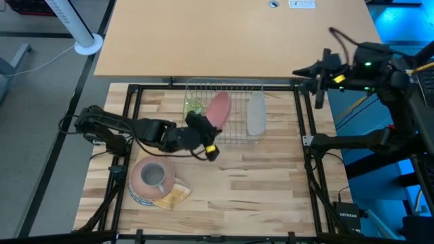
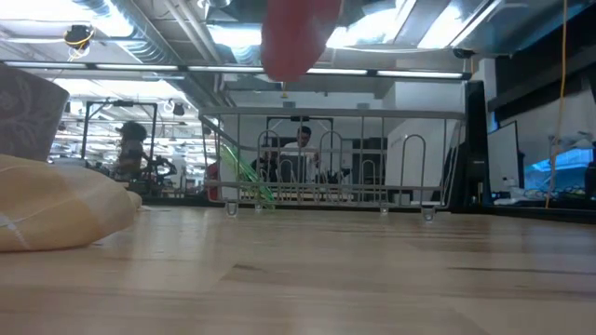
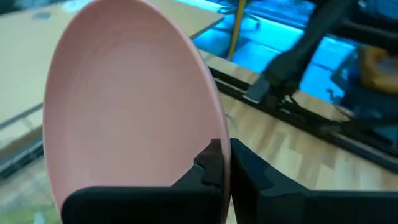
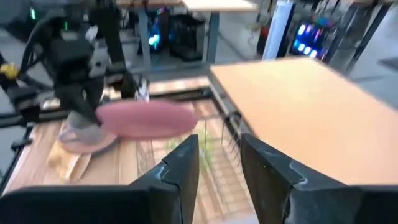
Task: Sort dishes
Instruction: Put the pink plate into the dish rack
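Observation:
A round pink plate (image 1: 218, 108) hangs over the silver wire rack (image 1: 234, 129), with my left gripper (image 1: 203, 130) shut on it. It also shows in the left wrist view (image 3: 124, 106) and, seen edge-on, in the right wrist view (image 4: 146, 118). A stack of pink dishes with a small grey mug (image 1: 154, 176) on top sits near the table's near left, on a yellow-tan cloth (image 1: 175, 196). My right gripper (image 1: 319, 85) moves high at the right, open (image 4: 221, 165), with nothing between its fingers. My left gripper pinches the pink plate's rim (image 3: 219, 134) between its two fingers, one on the hollow face and one on the back. The fingers reach it from the table's left side, slanting a little downward. The plate is lifted clear and stands tilted on edge above the rack.
Something green (image 1: 194, 105) stands in the rack's left part and a pale oblong thing (image 1: 255, 115) in its right part. A black frame (image 1: 298, 135) borders the wooden table. Bare wood lies between the rack and the near edge (image 1: 258, 190). People show in the room behind (image 2: 300, 149).

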